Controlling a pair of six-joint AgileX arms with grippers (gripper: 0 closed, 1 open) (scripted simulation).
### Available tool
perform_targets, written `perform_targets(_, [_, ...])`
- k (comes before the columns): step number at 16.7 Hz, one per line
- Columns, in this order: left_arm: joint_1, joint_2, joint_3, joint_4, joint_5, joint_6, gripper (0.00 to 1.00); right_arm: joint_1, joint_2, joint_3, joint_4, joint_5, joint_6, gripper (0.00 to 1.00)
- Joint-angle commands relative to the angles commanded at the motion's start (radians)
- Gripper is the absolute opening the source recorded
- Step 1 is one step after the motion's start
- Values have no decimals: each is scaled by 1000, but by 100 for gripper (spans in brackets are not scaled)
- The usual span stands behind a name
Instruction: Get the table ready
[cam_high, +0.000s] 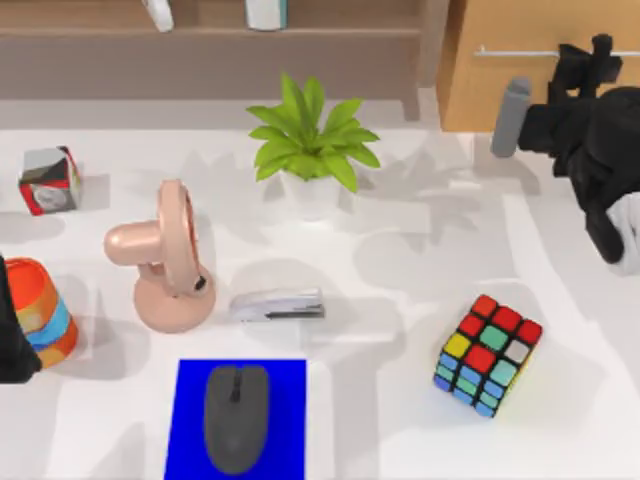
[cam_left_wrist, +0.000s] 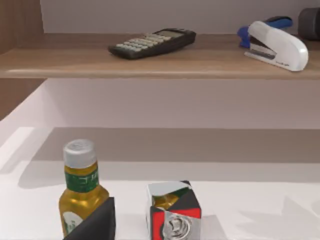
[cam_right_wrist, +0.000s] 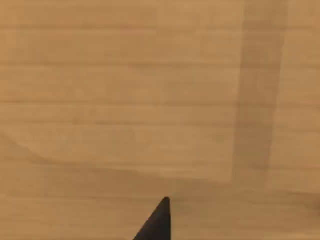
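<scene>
Although the table (cam_high: 420, 290) spans the whole working area, its objects lie scattered rather than arranged. Nearest the front edge, a grey mouse (cam_high: 237, 417) sits centred on a blue mat (cam_high: 285, 400), presumably its intended place. To the right and apart stands a colour cube (cam_high: 488, 354), tilted on a corner. Behind the mat, a stapler (cam_high: 277, 304) lies flat beside a pink desk fan (cam_high: 168, 260). At the left edge, an orange striped cup (cam_high: 42, 310) rests next to the left arm (cam_high: 12, 330), which appears parked; whether its fingers are apart or together cannot be told. Farther back stand a potted plant (cam_high: 310, 145) and a small red-and-silver cube (cam_high: 50, 180). At the far right, the right gripper (cam_high: 580, 60) is raised against the wooden drawer cabinet (cam_high: 500, 70), near its handle (cam_high: 520, 51), probably to open it for stowing items. Its finger state cannot be determined.
</scene>
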Motion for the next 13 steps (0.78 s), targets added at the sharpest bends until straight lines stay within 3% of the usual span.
perform_targets(13, [0,0,0,0,0,0,100,18,-19,-61,12,4,11,100])
